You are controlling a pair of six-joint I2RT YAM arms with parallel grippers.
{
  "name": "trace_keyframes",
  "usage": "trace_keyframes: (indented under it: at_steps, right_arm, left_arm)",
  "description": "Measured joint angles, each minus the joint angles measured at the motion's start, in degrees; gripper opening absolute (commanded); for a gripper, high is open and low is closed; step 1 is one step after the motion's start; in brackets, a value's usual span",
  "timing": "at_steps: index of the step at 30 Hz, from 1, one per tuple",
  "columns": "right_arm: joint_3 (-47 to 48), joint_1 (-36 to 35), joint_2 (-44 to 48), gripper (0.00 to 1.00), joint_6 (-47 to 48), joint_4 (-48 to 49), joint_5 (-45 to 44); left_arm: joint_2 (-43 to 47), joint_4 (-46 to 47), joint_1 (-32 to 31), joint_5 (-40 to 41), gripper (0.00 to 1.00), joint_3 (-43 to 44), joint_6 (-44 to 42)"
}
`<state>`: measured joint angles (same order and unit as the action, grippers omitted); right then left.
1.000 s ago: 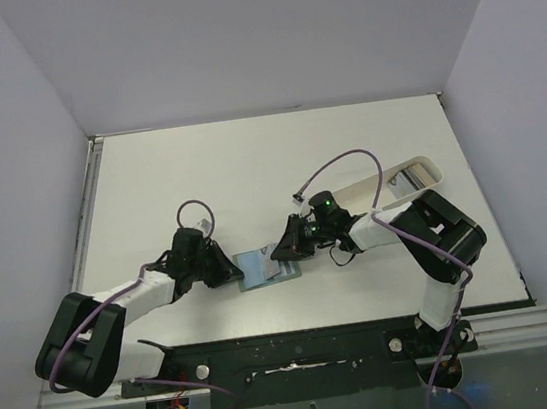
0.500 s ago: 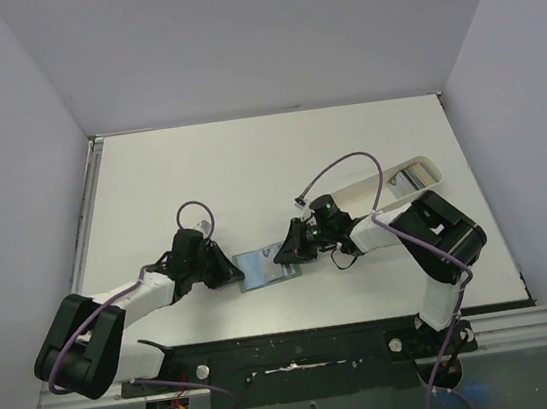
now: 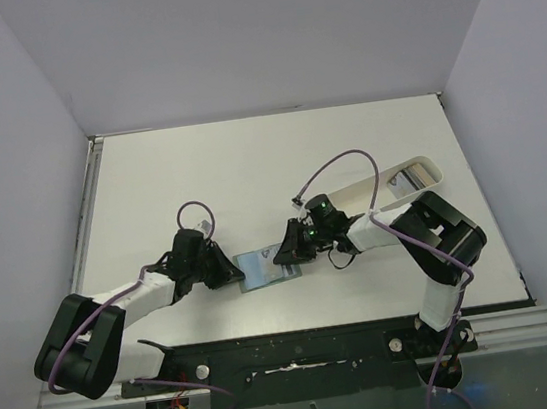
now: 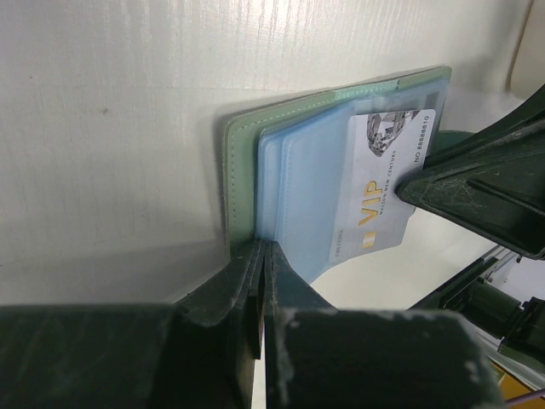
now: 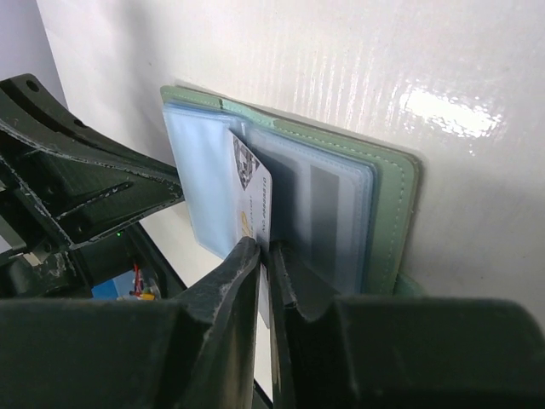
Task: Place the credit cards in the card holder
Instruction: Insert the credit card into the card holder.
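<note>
The card holder lies open on the table between my two grippers, grey-green outside and pale blue with clear sleeves inside. My left gripper is shut, its fingertips pressing on the holder's left edge. My right gripper is shut on a pale VIP credit card, which sits partly inside a blue sleeve; the card also shows in the left wrist view. In the top view the left gripper and the right gripper flank the holder.
A long white oval tray lies at the right, behind the right arm. A purple cable loops above the right wrist. The table's near edge runs along the black base rail.
The right gripper has shifted slightly left toward the holder with the card. The left arm holds still.
</note>
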<state>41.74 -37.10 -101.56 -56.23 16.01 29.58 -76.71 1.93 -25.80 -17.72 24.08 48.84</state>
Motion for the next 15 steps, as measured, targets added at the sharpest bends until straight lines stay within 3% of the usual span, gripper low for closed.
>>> trace_keyframes:
  at_steps: [5, 15]
  right_arm:
    - [2.2, -0.6, 0.0, 0.12, 1.9, -3.8, -1.0]
    - [6.8, -2.4, 0.8, 0.34, 5.3, -12.2, -6.1]
  left_arm:
    - [0.0, 0.0, 0.0, 0.0, 0.00, 0.0, 0.0]
    - [0.0, 0.1, -0.7, 0.2, 0.00, 0.0, 0.0]
